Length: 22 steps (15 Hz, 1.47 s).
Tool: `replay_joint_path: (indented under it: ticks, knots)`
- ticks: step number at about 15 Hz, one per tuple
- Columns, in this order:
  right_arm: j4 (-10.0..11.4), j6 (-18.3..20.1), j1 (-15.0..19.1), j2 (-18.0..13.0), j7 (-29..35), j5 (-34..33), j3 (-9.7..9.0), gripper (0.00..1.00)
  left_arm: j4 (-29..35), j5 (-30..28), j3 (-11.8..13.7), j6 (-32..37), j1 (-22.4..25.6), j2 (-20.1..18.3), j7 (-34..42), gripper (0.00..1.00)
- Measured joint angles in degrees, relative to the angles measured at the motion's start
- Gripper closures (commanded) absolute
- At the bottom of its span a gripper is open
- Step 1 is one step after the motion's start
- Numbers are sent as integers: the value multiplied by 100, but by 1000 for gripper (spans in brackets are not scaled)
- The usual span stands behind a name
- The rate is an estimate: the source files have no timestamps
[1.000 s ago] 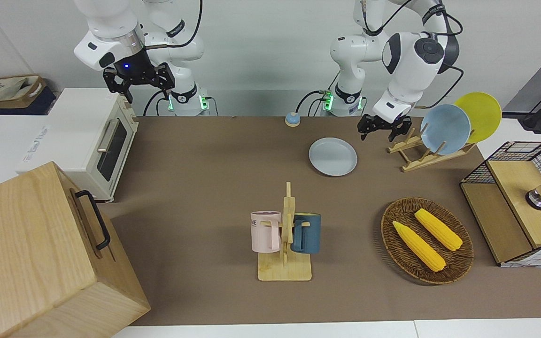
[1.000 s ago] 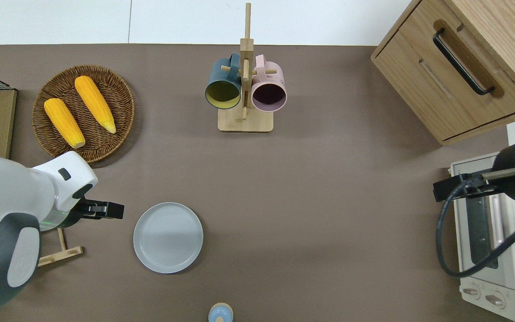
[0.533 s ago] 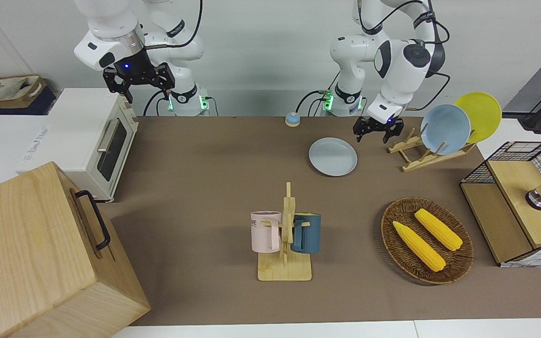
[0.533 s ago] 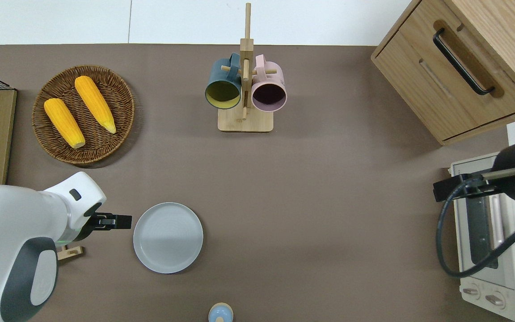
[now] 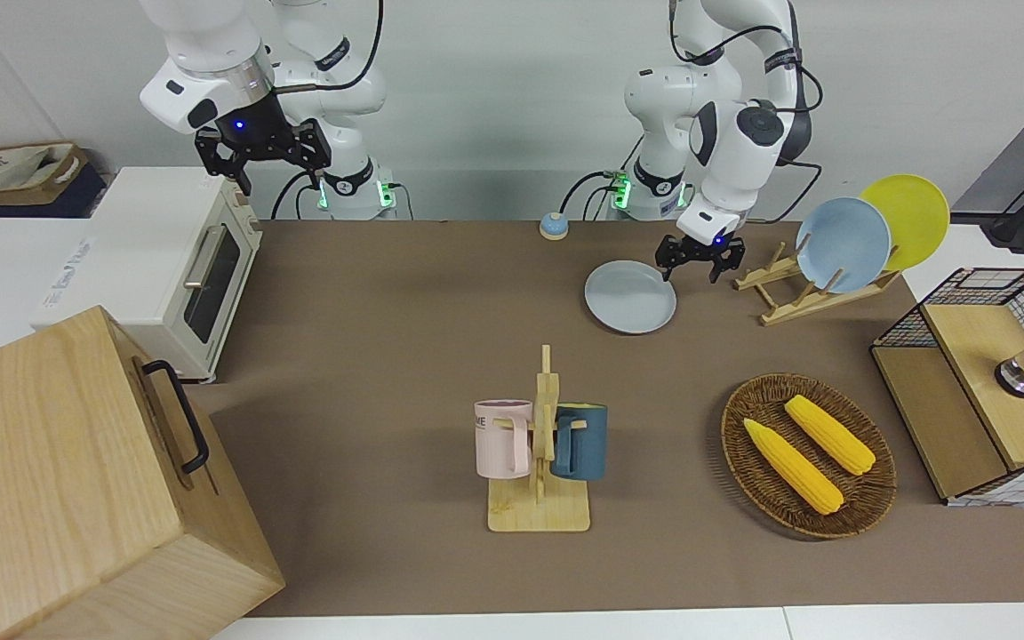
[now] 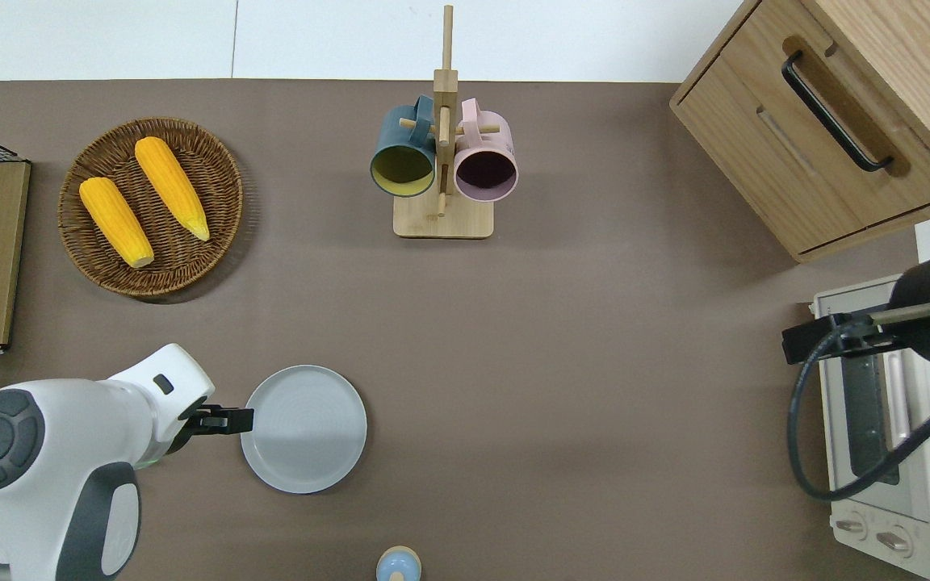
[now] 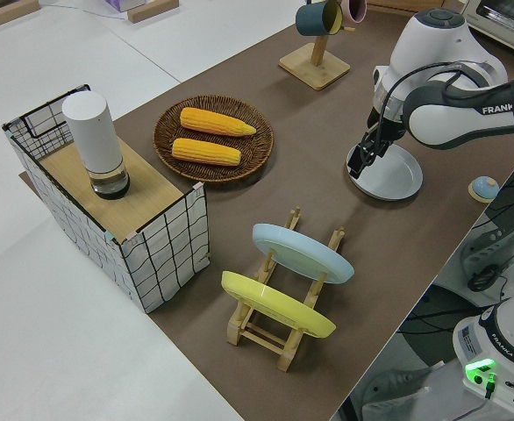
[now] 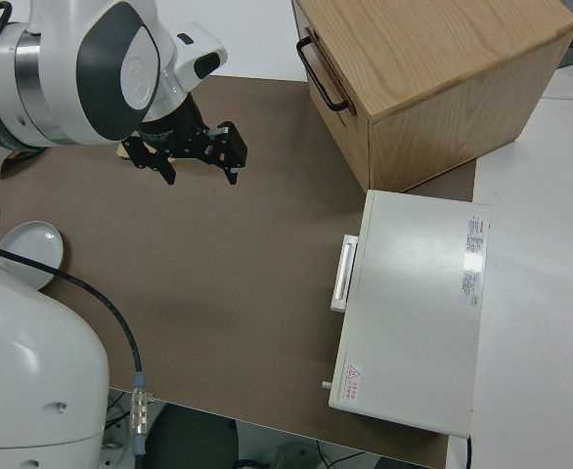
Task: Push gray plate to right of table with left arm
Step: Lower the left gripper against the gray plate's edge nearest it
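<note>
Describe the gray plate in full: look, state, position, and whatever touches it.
The gray plate is round, shallow and pale gray with a faint blue tint, a low raised rim, and looks like smooth ceramic or plastic. It lies flat and empty on the table, nearer to the robots than the mug stand. The left gripper is at its rim on the left arm's side; actual contact is unclear.

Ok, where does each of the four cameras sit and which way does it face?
Front: across the table, facing the robots; both arms show, left gripper at the gray plate.
Overhead: straight down; left arm beside the plate, right wrist over the toaster oven.
Left side: raised at the left arm's end, looking along the table; left arm, plate rack.
Right side: above the right arm; right gripper, jaws open, parked.
All four show the gray plate.
</note>
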<state>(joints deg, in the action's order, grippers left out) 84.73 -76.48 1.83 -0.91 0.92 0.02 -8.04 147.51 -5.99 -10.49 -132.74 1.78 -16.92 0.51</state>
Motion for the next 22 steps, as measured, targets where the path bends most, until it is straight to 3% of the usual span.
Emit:
replay_joint_path:
  ticks: [6, 12, 14, 17, 19, 20, 22]
  knots:
    - [0, 0, 0, 0, 0, 0, 0, 17, 553, -9, -4, -941, -233, 249, -11, 7]
    - [0, 0, 0, 0, 0, 0, 0, 17, 649, -9, -1, -1199, -244, 546, -12, 13]
    - [0, 0, 0, 0, 0, 0, 0, 17, 649, -9, -1, -1212, -250, 576, -12, 188]
    - [0, 0, 0, 0, 0, 0, 0, 17, 650, -9, -1, -1216, -258, 581, -15, 712]
    - [0, 0, 0, 0, 0, 0, 0, 17, 652, -9, 2, -1218, -268, 586, -21, 937]
    - [0, 0, 0, 0, 0, 0, 0, 17, 652, -9, 3, -1223, -273, 593, -24, 999]
    - [0, 0, 0, 0, 0, 0, 0, 17, 650, -10, 6, -1253, -279, 618, -29, 1000]
